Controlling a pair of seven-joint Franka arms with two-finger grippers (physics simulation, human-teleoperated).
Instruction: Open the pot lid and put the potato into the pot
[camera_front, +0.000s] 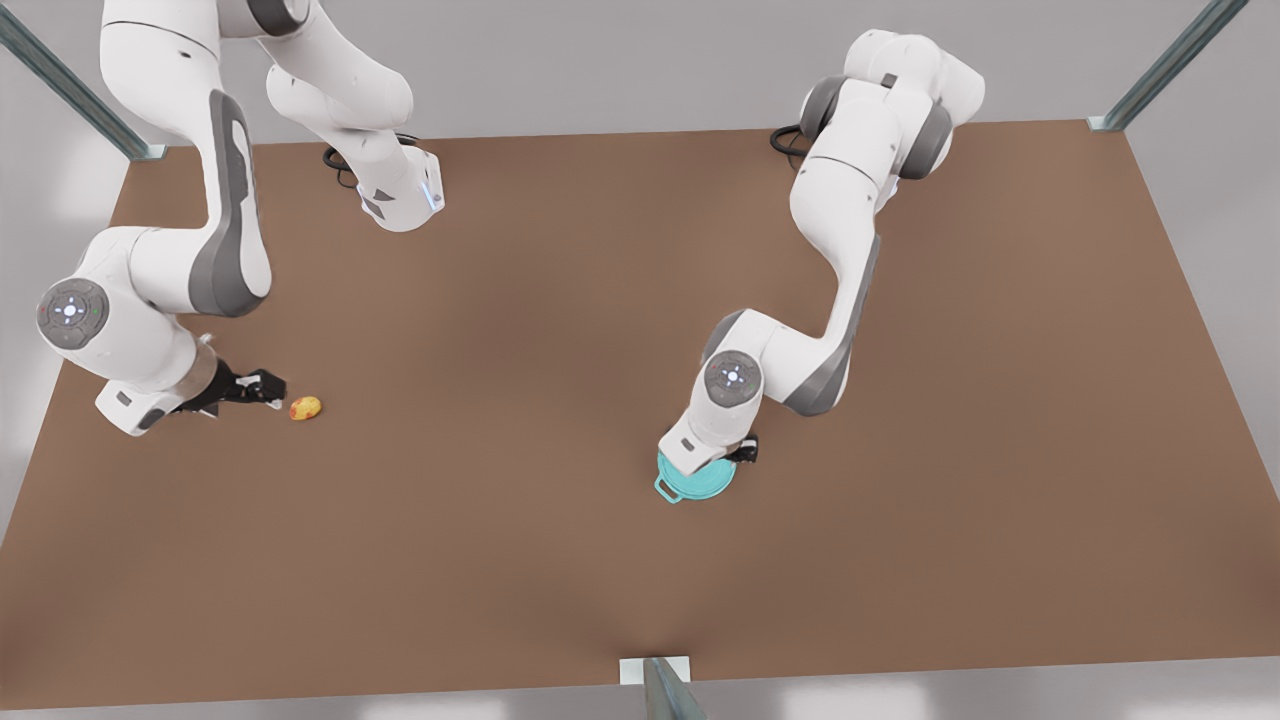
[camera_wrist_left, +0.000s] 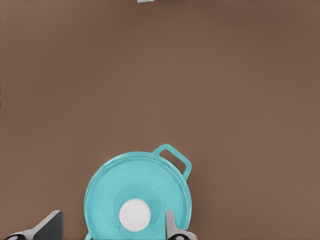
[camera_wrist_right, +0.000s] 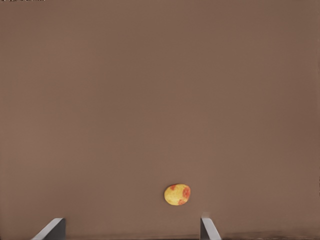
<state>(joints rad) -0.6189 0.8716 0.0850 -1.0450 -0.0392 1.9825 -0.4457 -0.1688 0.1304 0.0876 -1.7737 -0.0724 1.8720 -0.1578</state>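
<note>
Between the spread fingers (camera_wrist_left: 170, 222) of the left gripper (camera_wrist_left: 112, 227), the pot lid (camera_wrist_left: 137, 197) is lying flat on the pot (camera_wrist_left: 176, 159), its white knob (camera_wrist_left: 134, 215) sitting in the gap closer to one finger than to the other. The fingers are standing released, grasping nothing, and whether they are touching the lid cannot be told. One loop handle of the pot is projecting past the lid's rim, away from the fingers. In the front view the left gripper (camera_front: 745, 452) is hanging directly over the pot lid (camera_front: 705, 485) on the brown worktop (camera_front: 560, 300), with the arm's wrist covering much of the disc. Just ahead of the right gripper (camera_front: 272, 388), the potato (camera_front: 305, 407) is resting on the worktop, apart from the fingertips. In the right wrist view the potato (camera_wrist_right: 177, 194) is lying beyond the parted fingers (camera_wrist_right: 207, 229) of the right gripper (camera_wrist_right: 132, 230), nearer one finger, reddish patches facing the camera. These fingers, too, are released and empty.
</note>
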